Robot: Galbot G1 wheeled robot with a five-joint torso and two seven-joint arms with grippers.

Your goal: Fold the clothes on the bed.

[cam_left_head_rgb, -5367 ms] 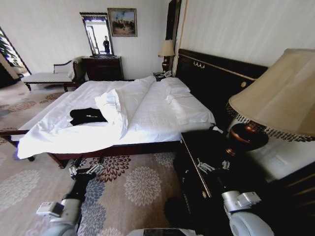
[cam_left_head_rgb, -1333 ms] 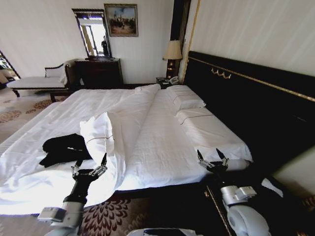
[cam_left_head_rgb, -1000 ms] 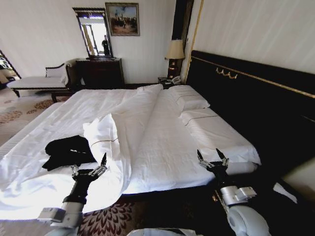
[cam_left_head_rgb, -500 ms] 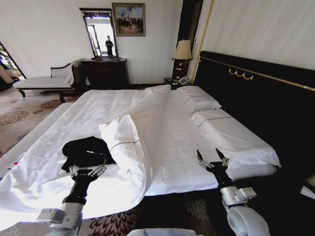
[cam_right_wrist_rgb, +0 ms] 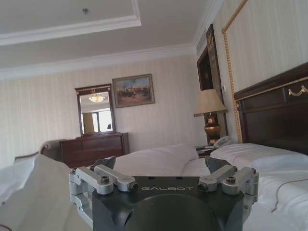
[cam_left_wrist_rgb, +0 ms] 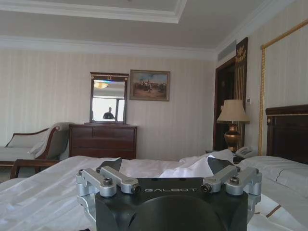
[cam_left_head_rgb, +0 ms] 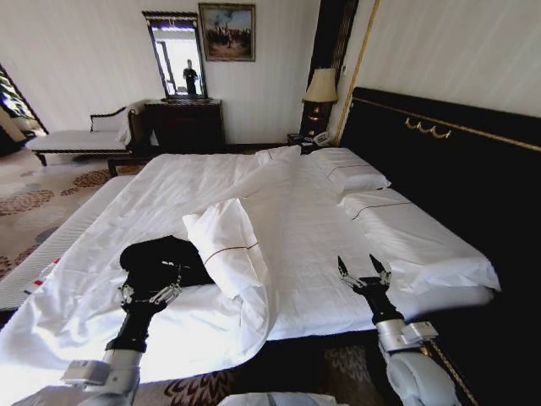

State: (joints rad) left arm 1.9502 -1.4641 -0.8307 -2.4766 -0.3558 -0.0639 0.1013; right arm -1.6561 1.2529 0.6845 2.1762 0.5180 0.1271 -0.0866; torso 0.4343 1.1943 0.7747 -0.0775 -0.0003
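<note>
The clothes (cam_left_head_rgb: 157, 256), a crumpled black T-shirt, lie on the near left part of the bed (cam_left_head_rgb: 292, 211), beside a turned-back fold of white duvet (cam_left_head_rgb: 226, 245). My left gripper (cam_left_head_rgb: 152, 286) is open at the bed's near edge, just in front of the shirt's near hem. My right gripper (cam_left_head_rgb: 363, 271) is open over the near right side of the mattress, with nothing between its fingers. In the left wrist view the left gripper (cam_left_wrist_rgb: 166, 166) points across the bed. In the right wrist view the right gripper (cam_right_wrist_rgb: 161, 163) does the same.
A dark headboard (cam_left_head_rgb: 456, 161) with gold trim runs along the right, with pillows (cam_left_head_rgb: 353, 176) below it. A lamp (cam_left_head_rgb: 321, 87), a dark dresser (cam_left_head_rgb: 186, 125) with a mirror, and a white chaise (cam_left_head_rgb: 80, 139) stand at the far wall. Patterned carpet (cam_left_head_rgb: 34, 203) lies to the left.
The whole picture has shifted: the camera has come closer to the bed, and the nightstand and near lamp have left the view. Both arms keep the same pose, grippers open.
</note>
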